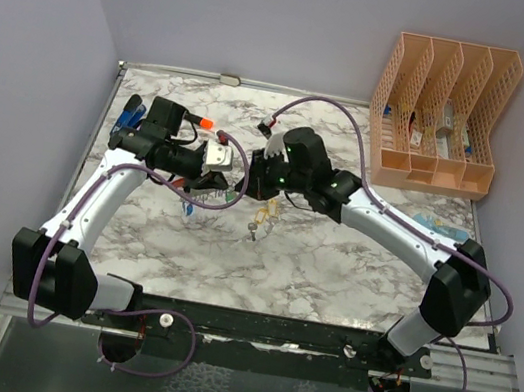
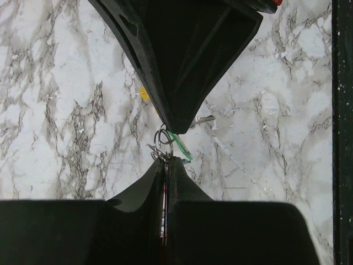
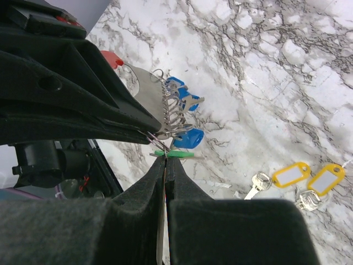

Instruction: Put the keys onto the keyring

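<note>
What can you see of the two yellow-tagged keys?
The yellow-tagged keys are two silver metal keys, each joined by a small ring to a yellow plastic tag with a white label window. They lie flat, side by side, on the marble table. Nothing grips them.

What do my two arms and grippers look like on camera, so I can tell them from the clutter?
The left arm and right arm both have white links between bulky black joint housings. A loose mauve cable trails along each. Small green lights glow near the right arm's wrist. The left gripper and right gripper have matte black fingers tapering to wedge tips.
</note>
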You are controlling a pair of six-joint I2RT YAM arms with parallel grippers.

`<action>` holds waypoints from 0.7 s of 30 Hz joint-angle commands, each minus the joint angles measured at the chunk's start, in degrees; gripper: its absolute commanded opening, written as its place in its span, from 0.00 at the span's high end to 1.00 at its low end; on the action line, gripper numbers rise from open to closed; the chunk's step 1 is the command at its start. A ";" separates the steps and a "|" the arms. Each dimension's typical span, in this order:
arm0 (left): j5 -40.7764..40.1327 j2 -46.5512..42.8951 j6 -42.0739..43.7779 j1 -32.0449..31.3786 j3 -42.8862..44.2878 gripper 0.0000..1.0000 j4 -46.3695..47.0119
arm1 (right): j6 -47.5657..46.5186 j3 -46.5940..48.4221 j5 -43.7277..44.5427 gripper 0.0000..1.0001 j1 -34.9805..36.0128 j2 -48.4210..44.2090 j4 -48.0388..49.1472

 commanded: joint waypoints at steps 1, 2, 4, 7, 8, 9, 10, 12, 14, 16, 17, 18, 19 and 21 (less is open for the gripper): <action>2.96 -1.77 0.07 -0.44 2.63 1.00 -0.58 | 0.60 -2.06 1.33 0.99 -0.89 -3.13 0.75; 3.30 -1.75 0.12 -0.45 2.69 1.00 -0.60 | 0.60 -2.16 1.08 0.99 -0.96 -3.23 0.72; 3.77 -1.72 0.06 -0.39 2.70 1.00 -0.58 | 0.66 -2.76 0.26 0.99 -1.18 -3.67 0.80; 4.43 -1.70 0.21 -0.39 2.98 1.00 -0.73 | 0.69 -3.64 -0.77 0.99 -1.42 -4.49 1.01; 4.76 -1.62 0.39 -0.44 3.13 1.00 -0.94 | 0.69 -4.02 -1.33 0.99 -1.47 -4.72 1.24; 5.23 -1.60 0.60 -0.39 3.28 1.00 -1.19 | 0.69 -4.24 -1.78 0.99 -1.51 -4.79 1.51; 5.63 -1.59 0.70 -0.45 3.44 1.00 -1.33 | 0.69 -4.39 -2.49 0.99 -1.51 -4.74 1.66; 6.50 -1.57 0.77 -0.41 3.76 1.00 -1.37 | 0.69 -4.46 -4.50 0.99 -1.51 -4.26 2.15; 7.38 -1.58 0.75 -0.46 3.93 1.00 -1.37 | 1.04 -4.78 -6.86 0.99 -1.51 -3.82 3.22; 8.14 -1.64 0.78 -0.39 4.13 1.00 -1.48 | 1.50 -5.42 -8.90 0.99 -1.59 -3.68 4.45; 8.26 -1.57 0.75 -0.34 4.26 1.00 -1.46 | 1.81 -5.72 -9.56 0.99 -1.72 -3.65 4.95; 8.36 -1.59 0.77 -0.36 4.38 1.00 -1.40 | 2.01 -6.03 -9.93 0.99 -1.85 -3.62 5.21; 8.38 -1.53 0.78 -0.30 4.51 1.00 -1.37 | 2.20 -6.18 -10.12 0.99 -2.03 -3.69 5.40; 8.53 -1.51 0.62 -0.34 4.88 1.00 -1.33 | 2.62 -6.86 -10.77 0.99 -2.29 -3.81 5.84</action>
